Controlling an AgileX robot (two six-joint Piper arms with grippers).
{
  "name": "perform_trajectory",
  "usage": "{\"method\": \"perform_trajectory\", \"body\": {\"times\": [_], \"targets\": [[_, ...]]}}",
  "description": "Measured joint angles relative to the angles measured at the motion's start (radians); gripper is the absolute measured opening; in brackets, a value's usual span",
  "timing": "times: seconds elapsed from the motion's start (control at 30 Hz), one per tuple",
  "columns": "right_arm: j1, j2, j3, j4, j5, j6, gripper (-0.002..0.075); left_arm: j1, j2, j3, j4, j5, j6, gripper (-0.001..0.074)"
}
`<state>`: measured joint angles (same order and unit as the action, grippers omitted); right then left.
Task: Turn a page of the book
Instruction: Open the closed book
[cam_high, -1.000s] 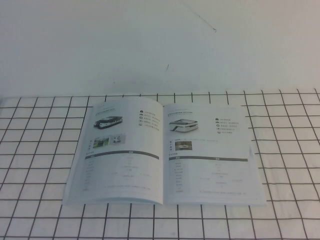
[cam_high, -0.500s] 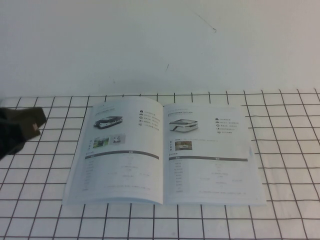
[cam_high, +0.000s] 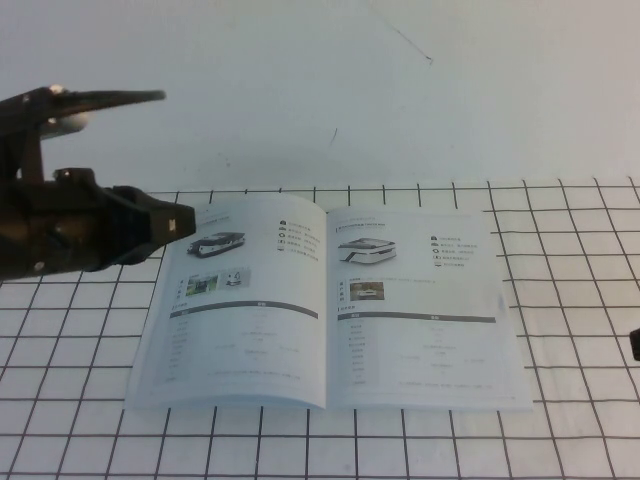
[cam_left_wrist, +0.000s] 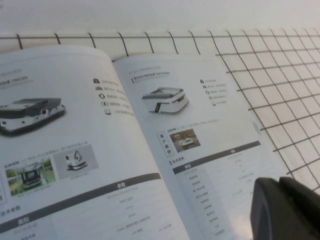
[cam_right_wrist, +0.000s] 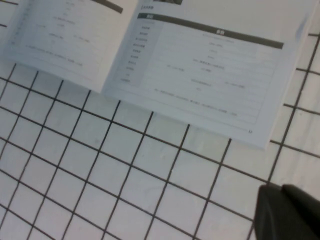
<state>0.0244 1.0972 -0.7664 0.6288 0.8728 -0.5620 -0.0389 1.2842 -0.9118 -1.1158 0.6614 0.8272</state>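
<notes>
Just 1 book (cam_high: 325, 305), 2 grippers: left gripper (cam_high: 170, 222), right gripper (cam_high: 635, 343).

A plain white wall (cam_high: 320, 80) rises behind a black-gridded white tabletop (cam_high: 580, 300).

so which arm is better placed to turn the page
Probably right: the right gripper sits near the outer edge of the right-hand page. The left gripper hovers at the book's far-left corner.

Book (cam_high: 325, 305) between left gripper (cam_high: 175, 222), right gripper (cam_high: 635, 343)
</notes>
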Motion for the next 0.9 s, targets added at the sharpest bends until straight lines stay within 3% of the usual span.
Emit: {"method": "perform_trajectory", "body": {"times": [0.17, 0.3, 0.43, 0.63, 0.9], "targets": [[0.01, 0.071, 0.0, 0.087, -0.044, -0.087, 0.002, -0.066, 0.167, -0.108, 0.064, 0.029, 0.011, -0.0003], [0.049, 0.109, 0.0, 0.121, -0.112, -0.116, 0.01, -0.188, 0.271, -0.182, 0.177, -0.002, -0.032, -0.0003], [0.082, 0.152, 0.0, 0.142, -0.161, -0.116, 0.0191, -0.275, 0.373, -0.252, 0.398, -0.016, -0.209, -0.0003], [0.092, 0.245, -0.002, 0.211, -0.224, -0.158, 0.0319, -0.301, 0.494, -0.314, 0.557, -0.035, -0.371, -0.0003], [0.092, 0.403, -0.016, 0.461, -0.251, -0.423, 0.0349, -0.313, 0.638, -0.36, 0.557, -0.076, -0.371, -0.0003]]}}
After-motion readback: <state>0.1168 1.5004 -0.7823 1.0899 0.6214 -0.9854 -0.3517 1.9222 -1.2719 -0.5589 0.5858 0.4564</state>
